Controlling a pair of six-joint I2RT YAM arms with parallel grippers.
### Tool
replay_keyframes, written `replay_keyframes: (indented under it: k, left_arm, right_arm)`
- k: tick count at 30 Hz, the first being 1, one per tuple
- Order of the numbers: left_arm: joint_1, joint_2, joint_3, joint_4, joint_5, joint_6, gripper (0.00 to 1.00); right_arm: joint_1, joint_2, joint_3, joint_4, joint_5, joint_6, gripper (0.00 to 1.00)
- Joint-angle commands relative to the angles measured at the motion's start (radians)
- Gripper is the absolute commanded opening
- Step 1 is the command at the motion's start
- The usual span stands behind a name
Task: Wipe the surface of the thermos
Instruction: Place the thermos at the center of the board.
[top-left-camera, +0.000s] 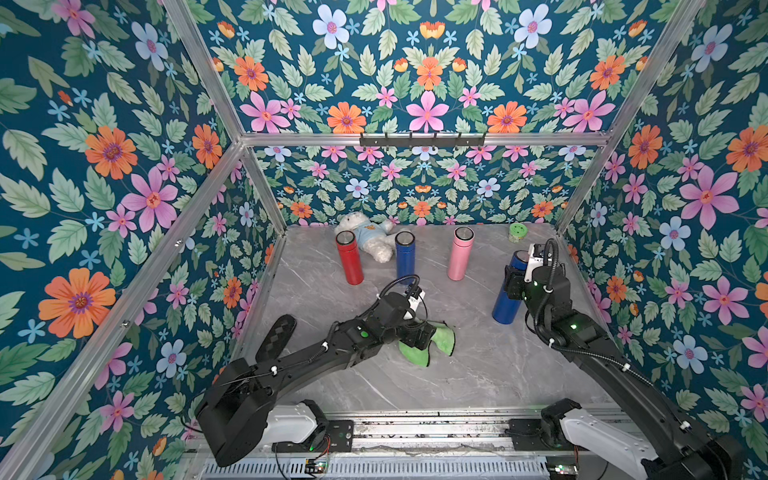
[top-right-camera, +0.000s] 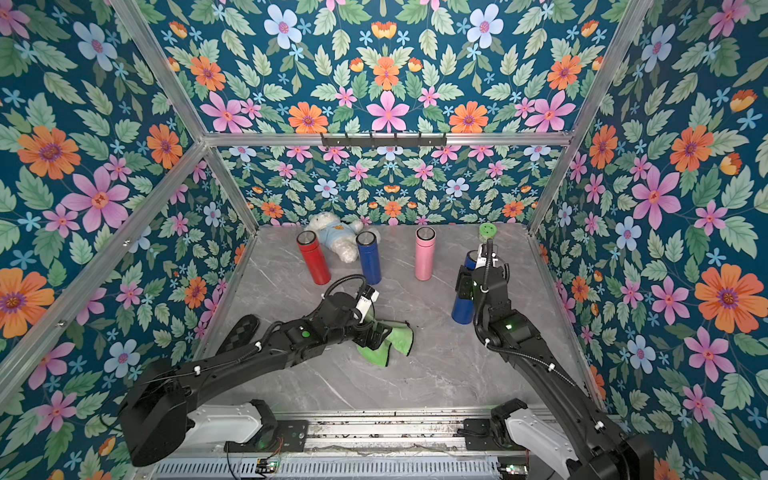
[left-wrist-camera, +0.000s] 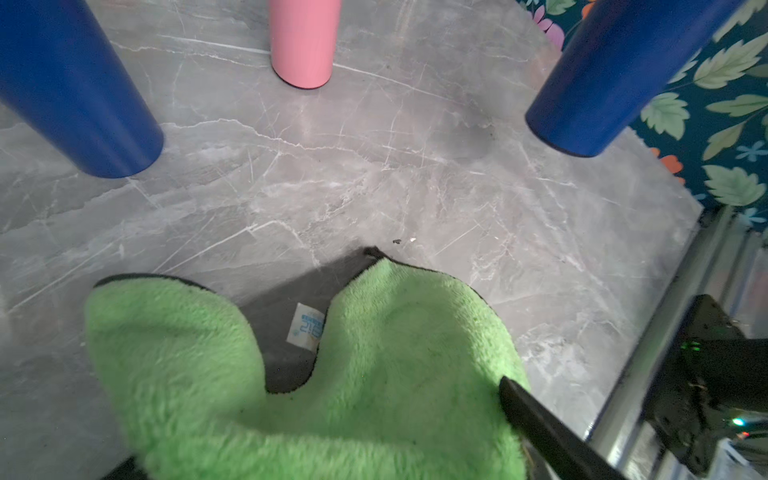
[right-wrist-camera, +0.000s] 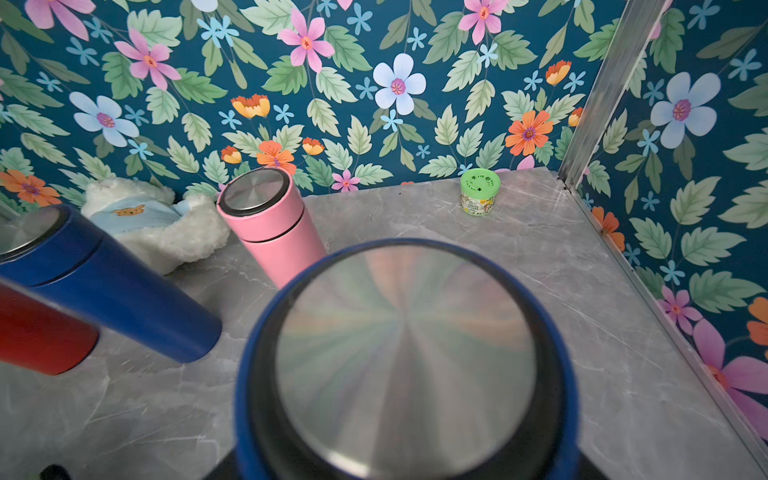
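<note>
**Left jaws wide over the cloth, right clamped on the blue thermos**

The left gripper stands spread wide. Its fingers hover over the green cloth, which lies crumpled on the table just toward 6 o'clock from centre. The right gripper is clamped on the upper body of the blue thermos, which tilts at the table's 3 o'clock side. A red thermos, a second blue thermos and a pink thermos stand toward 12 o'clock.
</note>
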Motion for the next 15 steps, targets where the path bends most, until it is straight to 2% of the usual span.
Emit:
replay_keyframes:
  k: [1,5,8,9,12,15]
  left_arm:
    - [0.045,-0.039,0.031,-0.043,0.139,0.012,0.99]
    - [0.058,-0.04,0.132,-0.119,0.152,0.063,0.99]
    - [0.055,0.014,0.222,-0.217,0.183,0.118,0.99]
    - [0.052,0.039,0.25,-0.258,0.162,0.127,0.99]
    - [0.015,0.106,0.352,-0.403,-0.029,0.174,0.99]
    - [0.012,0.093,0.367,-0.413,-0.093,0.174,0.99]
  right_arm:
    - [-0.049,0.057,-0.001,0.203,-0.085,-0.054,0.0]
    - [-0.134,0.165,0.008,0.315,-0.151,-0.046,0.0]
    - [-0.157,0.262,0.04,0.383,-0.157,-0.088,0.0]
    - [-0.165,0.291,0.057,0.396,-0.167,-0.094,0.0]
    - [-0.191,0.389,0.11,0.428,-0.188,-0.108,0.07]
    - [-0.206,0.473,0.149,0.476,-0.194,-0.134,0.12]
